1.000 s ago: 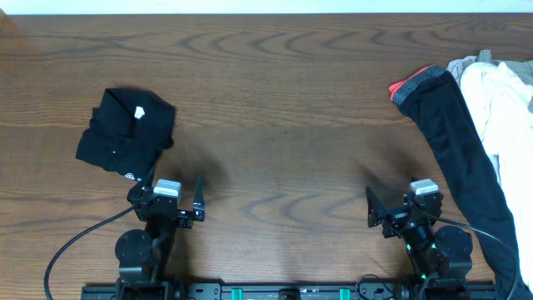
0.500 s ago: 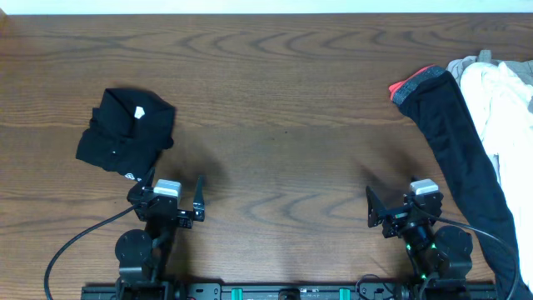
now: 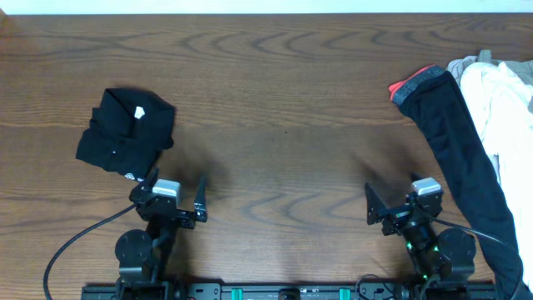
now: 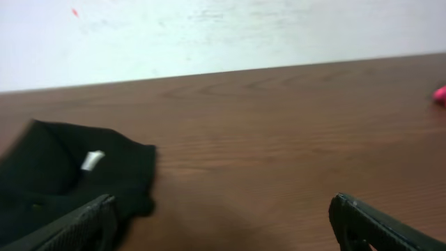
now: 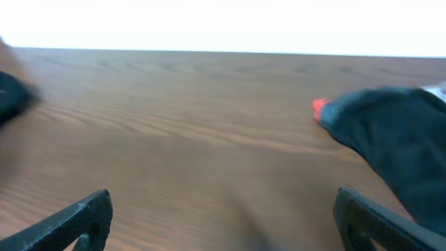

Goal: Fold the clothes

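L tool (image 3: 171,200) & R tool (image 3: 401,208) both spread wide, holding nothing, at counter (image 3: 283,100) front edge. Unfolded black trousers (image 3: 454,133) lie along right side, red-edged waistband at far end.

Folded black garment (image 3: 125,137), white cloth pile (image 3: 504,104)

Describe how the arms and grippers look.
Both arms are black with round joints. The left gripper and right gripper each carry a white block and two flat black fingers. Black cables trail from both; green lights glow on the right arm.
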Controlling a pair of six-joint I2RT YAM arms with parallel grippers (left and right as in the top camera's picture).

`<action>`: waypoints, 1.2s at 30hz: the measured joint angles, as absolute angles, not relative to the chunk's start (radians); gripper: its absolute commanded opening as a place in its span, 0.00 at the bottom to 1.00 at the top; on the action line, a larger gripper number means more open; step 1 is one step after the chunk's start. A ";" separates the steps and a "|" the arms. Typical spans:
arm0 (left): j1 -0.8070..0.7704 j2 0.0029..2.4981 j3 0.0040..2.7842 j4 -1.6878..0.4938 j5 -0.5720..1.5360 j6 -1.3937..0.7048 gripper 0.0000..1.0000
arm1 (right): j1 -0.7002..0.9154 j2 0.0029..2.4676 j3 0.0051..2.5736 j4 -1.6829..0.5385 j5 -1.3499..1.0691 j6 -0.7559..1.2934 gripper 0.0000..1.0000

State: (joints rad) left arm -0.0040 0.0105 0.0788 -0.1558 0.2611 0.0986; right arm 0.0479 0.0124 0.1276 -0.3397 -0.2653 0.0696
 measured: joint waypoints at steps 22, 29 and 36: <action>-0.004 0.304 0.450 -0.267 0.342 -0.338 0.98 | 0.044 0.315 0.336 -0.113 -0.429 0.367 0.99; -0.004 0.759 0.920 -0.656 0.343 -0.305 0.98 | 0.038 0.840 0.754 -0.326 -0.382 0.360 0.99; -0.004 1.113 1.380 -0.962 0.342 -0.201 0.98 | 0.038 1.393 1.348 -0.749 -0.310 0.199 0.99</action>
